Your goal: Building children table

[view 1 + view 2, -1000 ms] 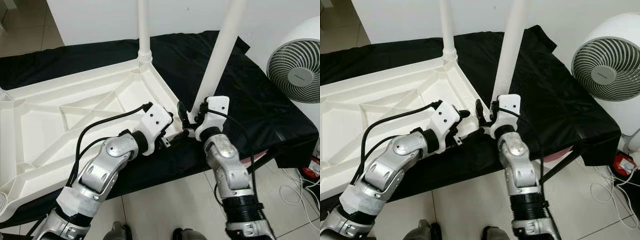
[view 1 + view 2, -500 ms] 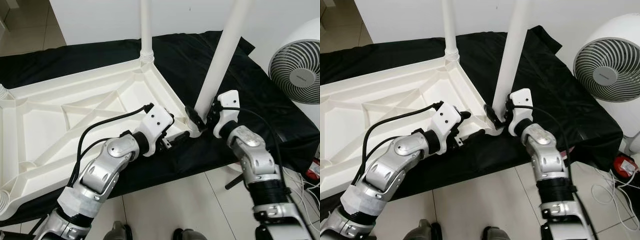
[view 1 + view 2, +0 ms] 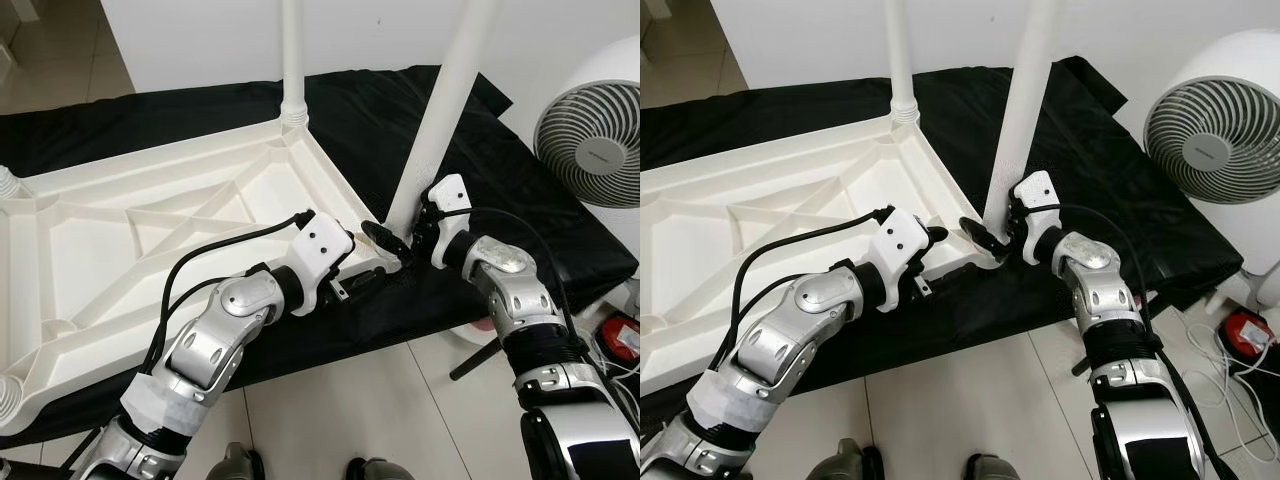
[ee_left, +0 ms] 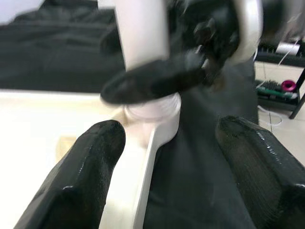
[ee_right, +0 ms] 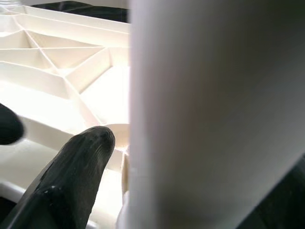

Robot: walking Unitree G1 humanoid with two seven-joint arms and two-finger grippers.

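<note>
right gripper: right gripper [image 3: 400,238] at centre frame, its black fingers [image 5: 71,176] open on either side of the base of the near table leg [image 3: 440,120], just above the corner socket.
near table leg: white tube rising from the tabletop's near right corner to the upper right of the frame, leaning slightly right.
left gripper: left gripper [image 4: 167,157] just left of centre, beside the same corner; fingers [image 4: 86,167] spread wide apart, straddling the tabletop's rim and holding nothing.
tabletop: white plastic tabletop [image 3: 120,250] lying upside down across the left half of the frame, ribbed underside facing up, resting on a black cloth [image 3: 520,220].
far table leg: second white leg [image 3: 291,50] standing upright in the far corner socket, upper centre.
other sockets: threaded stubs at the left edge [image 3: 6,182] and lower left corner [image 3: 8,395], no leg seen in them.
fan: white round fan [image 3: 592,135] at the right edge, beyond the cloth.
floor: pale tiles [image 3: 400,420] along the bottom, with cables and a red item [image 3: 622,335] at lower right.
</note>
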